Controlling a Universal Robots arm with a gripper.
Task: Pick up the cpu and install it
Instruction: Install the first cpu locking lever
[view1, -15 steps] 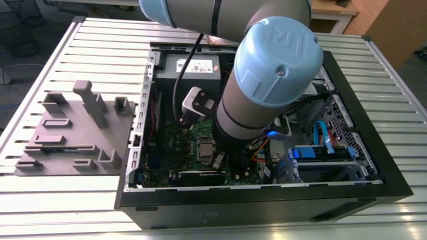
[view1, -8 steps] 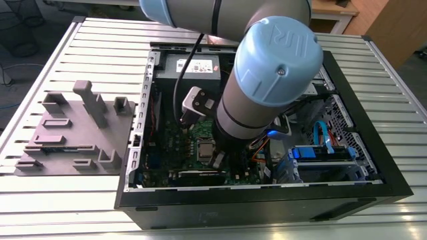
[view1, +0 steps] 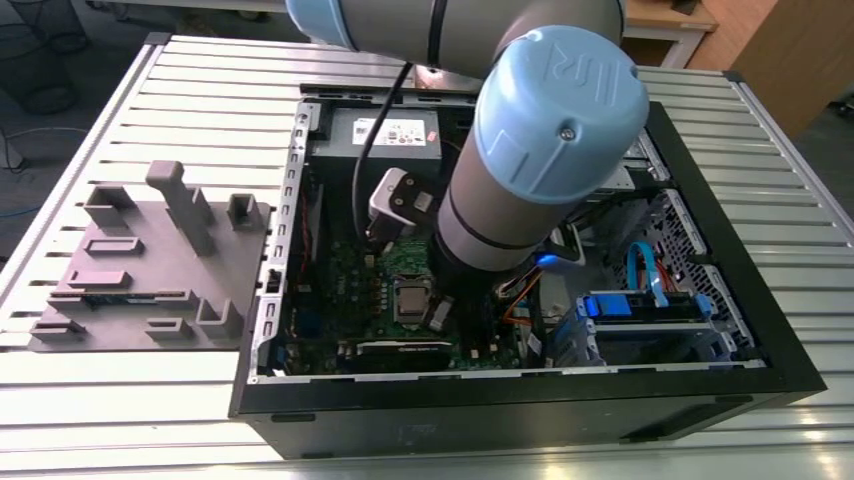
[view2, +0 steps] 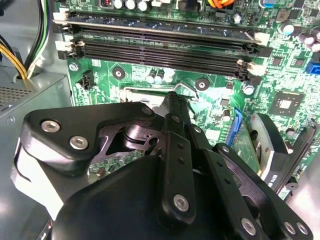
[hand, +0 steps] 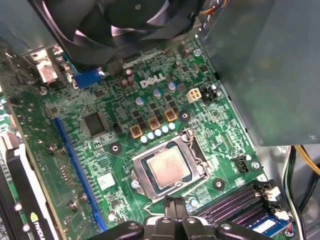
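The gripper (hand: 174, 204), its 2 fingers pressed together and holding nothing, hovers just beside the cpu (hand: 170, 168), which lies flat in its socket (hand: 145, 176) directly ahead of the jaws.

cpu (hand: 170, 167) silver-grey | circuit board (hand: 120, 125) green | memory slots (view2: 165, 45) black

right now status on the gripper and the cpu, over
Gripper shut, holding nothing, just above the board. Cpu lying in its socket. Nothing lying over the chip.
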